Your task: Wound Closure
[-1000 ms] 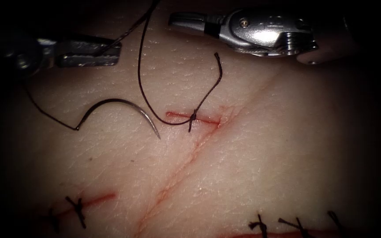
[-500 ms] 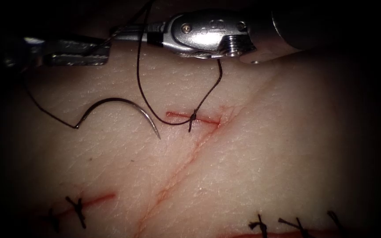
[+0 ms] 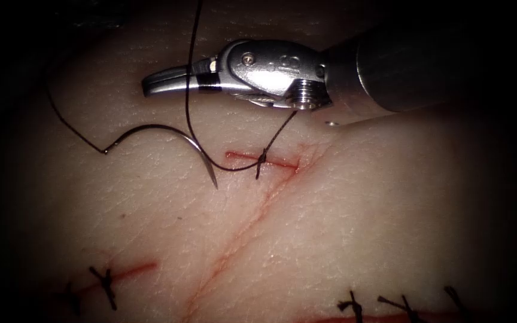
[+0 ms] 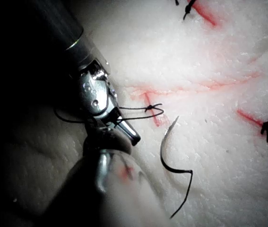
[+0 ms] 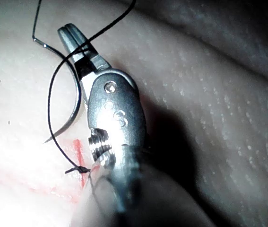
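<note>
One tool of mine, the right tool (image 3: 151, 84), lies in the upper middle of the endoscope frame with its jaws clenched and nothing held between them. Thread (image 3: 189, 90) crosses in front of it and runs down to a knot (image 3: 261, 159) on the short cut (image 3: 279, 161). Left of that cut, the needle (image 3: 169, 133) lies loose on the tissue (image 3: 360, 209), held by nobody.

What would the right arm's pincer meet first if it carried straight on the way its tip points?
The right pincer points toward the endoscope view's left. The thread already crosses its jaws; beyond the tip the stretch of thread running down to the needle looks to be met first, though depth is unclear.
</note>
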Controlling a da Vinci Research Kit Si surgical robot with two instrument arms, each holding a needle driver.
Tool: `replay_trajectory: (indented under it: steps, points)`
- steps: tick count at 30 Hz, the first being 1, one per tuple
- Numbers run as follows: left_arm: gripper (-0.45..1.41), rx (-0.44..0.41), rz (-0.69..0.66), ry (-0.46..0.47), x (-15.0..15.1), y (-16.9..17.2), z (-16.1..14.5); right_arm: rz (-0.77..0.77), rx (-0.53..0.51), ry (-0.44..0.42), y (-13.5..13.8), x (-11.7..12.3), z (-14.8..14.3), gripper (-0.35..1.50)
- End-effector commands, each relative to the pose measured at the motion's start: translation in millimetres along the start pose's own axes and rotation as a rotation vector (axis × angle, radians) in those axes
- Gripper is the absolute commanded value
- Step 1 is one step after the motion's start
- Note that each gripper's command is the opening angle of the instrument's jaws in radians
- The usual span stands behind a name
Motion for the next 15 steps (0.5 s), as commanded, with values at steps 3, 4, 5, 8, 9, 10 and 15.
replay_trajectory:
  steps: [3,4,5,8,9,10,15]
  points:
    - [-0.45,0.01,-0.023,-0.017,-1.7,0.1,2.7,0.027,0.012,0.015,-1.6,-0.1,0.4,-0.35]
    - [-0.45,0.014,-0.026,-0.02,-2.0,0.3,3.3,0.037,0.013,0.021,-1.8,0.0,0.4,-0.35]
    - [-0.45,0.018,-0.028,-0.022,-2.4,0.4,3.9,0.045,0.014,0.026,-2.0,0.1,0.3,-0.35]
    - [-0.45,0.02,-0.038,-0.018,-3.2,1.0,6.0,0.075,0.019,0.05,-2.7,0.7,0.1,-0.35]
    - [-0.45,0.018,-0.045,-0.017,-3.4,1.3,6.6,0.086,0.021,0.059,-2.8,1.0,0.0,-0.35]
    - [-0.45,0.015,-0.045,-0.014,-3.6,1.6,7.4,0.104,0.021,0.078,-3.0,1.3,-0.2,-0.35]
    - [-0.45,-0.003,-0.048,-0.018,-4.2,3.2,10.4,0.175,0.009,0.175,-4.0,2.7,-1.1,-0.35]
